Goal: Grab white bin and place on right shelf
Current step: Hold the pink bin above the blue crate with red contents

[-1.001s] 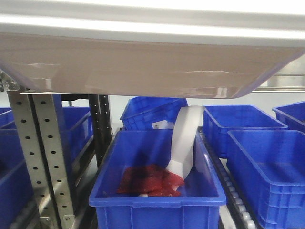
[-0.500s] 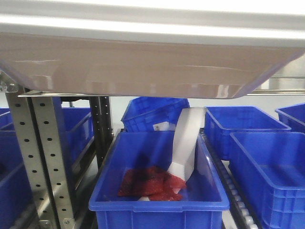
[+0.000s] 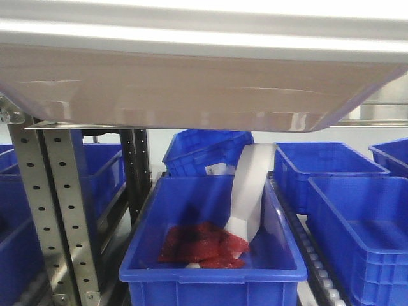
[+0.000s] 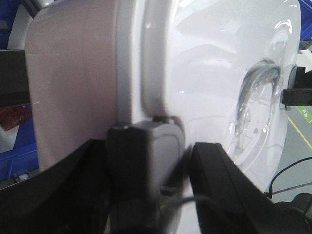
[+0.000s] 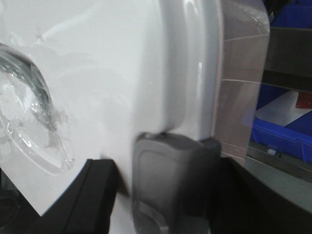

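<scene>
The white bin (image 3: 191,89) hangs in the air and fills the top of the front view, its pinkish side and glossy lid edge facing me. My left gripper (image 4: 148,163) is shut on the grey latch (image 4: 158,151) at one end of the bin, black fingers (image 4: 219,185) on either side. At the other end my right gripper (image 5: 170,187) is shut on the matching grey latch (image 5: 165,175). The lid's recessed handle (image 4: 258,97) shows in both wrist views. A shiny beam of the right shelf (image 3: 379,115) peeks out under the bin's right corner.
Perforated steel uprights (image 3: 60,210) stand at the left below the bin. Several blue open crates sit on the roller level underneath. The nearest one (image 3: 210,271) holds red packets (image 3: 201,242) and a white strip (image 3: 250,185). More crates (image 3: 357,217) are to the right.
Over the first half second the scene shifted slightly, the crates sliding a little right and nearer, and a steel beam appeared under the bin's left corner. Since then nothing has moved.
</scene>
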Action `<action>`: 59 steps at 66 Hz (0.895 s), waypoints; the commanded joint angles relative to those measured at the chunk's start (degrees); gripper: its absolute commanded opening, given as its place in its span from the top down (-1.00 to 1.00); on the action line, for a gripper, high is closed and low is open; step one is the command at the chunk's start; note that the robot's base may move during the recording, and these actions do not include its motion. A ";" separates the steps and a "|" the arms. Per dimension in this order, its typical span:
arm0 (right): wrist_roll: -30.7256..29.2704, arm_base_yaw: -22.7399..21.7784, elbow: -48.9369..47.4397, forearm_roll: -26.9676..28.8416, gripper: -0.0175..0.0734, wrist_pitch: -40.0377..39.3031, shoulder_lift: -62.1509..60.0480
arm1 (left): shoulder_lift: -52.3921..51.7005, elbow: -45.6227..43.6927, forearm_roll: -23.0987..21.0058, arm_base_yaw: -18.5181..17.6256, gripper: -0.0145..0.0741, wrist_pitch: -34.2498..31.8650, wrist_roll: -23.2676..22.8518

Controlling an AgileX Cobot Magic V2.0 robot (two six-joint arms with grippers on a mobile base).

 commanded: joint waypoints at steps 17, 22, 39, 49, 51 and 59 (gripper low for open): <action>-0.21 0.56 -1.78 10.09 -0.03 6.20 -1.12 | -0.96 -1.74 -9.60 -0.92 0.24 7.58 1.08; -0.21 0.56 -1.78 10.09 -0.03 6.20 -1.12 | -0.96 -1.74 -9.60 -0.92 0.25 7.58 1.08; -0.21 0.56 -1.78 10.09 -0.03 6.13 -1.12 | -0.96 -1.74 -9.69 -0.92 0.25 6.74 1.08; -0.21 0.56 -1.78 10.09 -0.03 5.04 -1.12 | -0.96 -1.74 -9.69 -0.92 0.25 5.52 1.08; -0.21 0.56 -1.78 10.09 -0.03 4.97 -1.12 | -0.96 -1.74 -9.69 -0.92 0.25 5.45 1.08; -0.21 0.56 -1.78 10.09 -0.03 5.19 -1.12 | -0.96 -1.74 -9.69 -0.92 0.25 5.30 1.08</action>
